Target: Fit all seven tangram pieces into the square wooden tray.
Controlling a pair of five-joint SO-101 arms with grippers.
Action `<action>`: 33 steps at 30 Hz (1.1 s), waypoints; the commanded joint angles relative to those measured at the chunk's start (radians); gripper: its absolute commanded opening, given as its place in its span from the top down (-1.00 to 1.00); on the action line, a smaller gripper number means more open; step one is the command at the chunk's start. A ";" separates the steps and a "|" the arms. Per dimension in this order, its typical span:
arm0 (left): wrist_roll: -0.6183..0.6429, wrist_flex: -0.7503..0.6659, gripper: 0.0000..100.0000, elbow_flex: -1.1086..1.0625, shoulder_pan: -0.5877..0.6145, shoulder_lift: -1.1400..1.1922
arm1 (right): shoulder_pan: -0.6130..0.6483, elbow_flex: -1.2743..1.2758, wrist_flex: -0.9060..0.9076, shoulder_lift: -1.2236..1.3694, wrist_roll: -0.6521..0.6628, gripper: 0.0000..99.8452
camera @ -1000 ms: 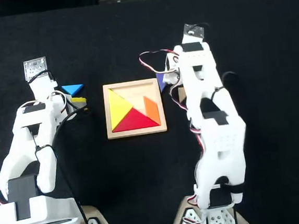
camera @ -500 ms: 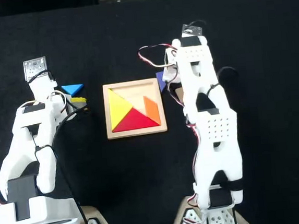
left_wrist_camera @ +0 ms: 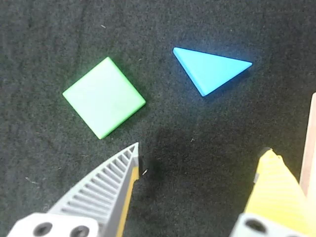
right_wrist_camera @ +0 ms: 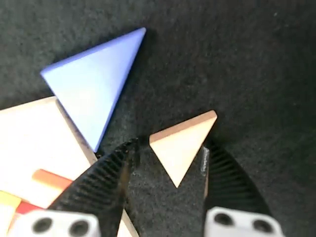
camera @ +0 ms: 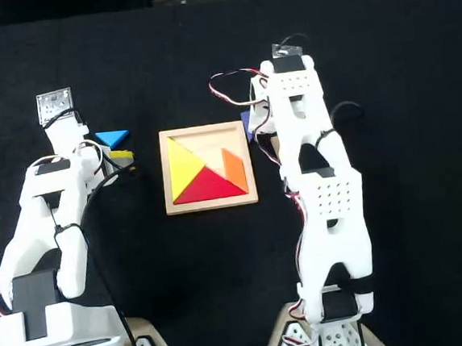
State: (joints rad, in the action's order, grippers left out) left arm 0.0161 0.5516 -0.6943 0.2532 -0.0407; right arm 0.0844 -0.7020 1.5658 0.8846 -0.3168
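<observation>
Right claw: The right claw (right_wrist_camera: 169, 148) is spread to a medium width, low over the black table (right_wrist_camera: 256, 59). Nothing is lifted by it.

Pale triangle: The pale triangle (right_wrist_camera: 180, 145) is seen lying flat on the table, between the two black fingers (right_wrist_camera: 98, 182) of the right claw. One corner is close to one fingertip and one edge is just beside the other finger. Whether the piece is really touched cannot be told.

Violet-blue triangle: The violet-blue triangle (right_wrist_camera: 94, 81) is placed ahead of the right claw, beyond the fingertip on the tray's side. It is apart from the pale triangle, and one long edge runs close along the tray's corner.

Wooden tray: The wooden tray (right_wrist_camera: 29, 133) is found to the side of the right claw, with its corner partly covered by one finger. In the high view the tray (camera: 211, 205) is seen between the two arms. A yellow piece (camera: 182, 169), a red piece (camera: 208, 185) and an orange piece (camera: 234, 167) are laid inside it.

Left claw: The left claw (left_wrist_camera: 201, 150) is spread wide, with a grey finger (left_wrist_camera: 106, 185) on one side and a yellow finger (left_wrist_camera: 271, 182) on the other. Nothing is held or touched, and bare table is seen between the tips.

Green square: The green square (left_wrist_camera: 103, 97) is placed flat on the table ahead of the left claw, just beyond the grey fingertip and apart from it.

Light blue triangle: The light blue triangle (left_wrist_camera: 210, 71) is placed farther ahead of the left claw, in line with the gap between the fingers, and is apart from the green square.
</observation>
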 commanded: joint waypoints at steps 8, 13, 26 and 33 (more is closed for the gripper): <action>-0.011 -0.008 0.27 0.002 -0.012 -0.011 | 0.011 -0.047 -0.054 -0.008 -0.009 0.60; -0.011 -0.008 0.27 0.002 -0.012 -0.011 | 0.011 -0.038 -0.048 -0.008 -0.005 0.60; -0.011 -0.008 0.27 0.002 -0.012 -0.009 | 0.009 -0.021 -0.046 -0.007 -0.003 0.76; -0.011 -0.008 0.27 0.002 -0.010 -0.009 | 0.015 -0.028 0.002 -0.010 0.006 0.51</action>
State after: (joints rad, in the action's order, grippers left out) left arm 0.0161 0.5516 -0.6943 0.2532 -0.0407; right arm 0.0844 -0.7020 1.5305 0.8846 -0.3168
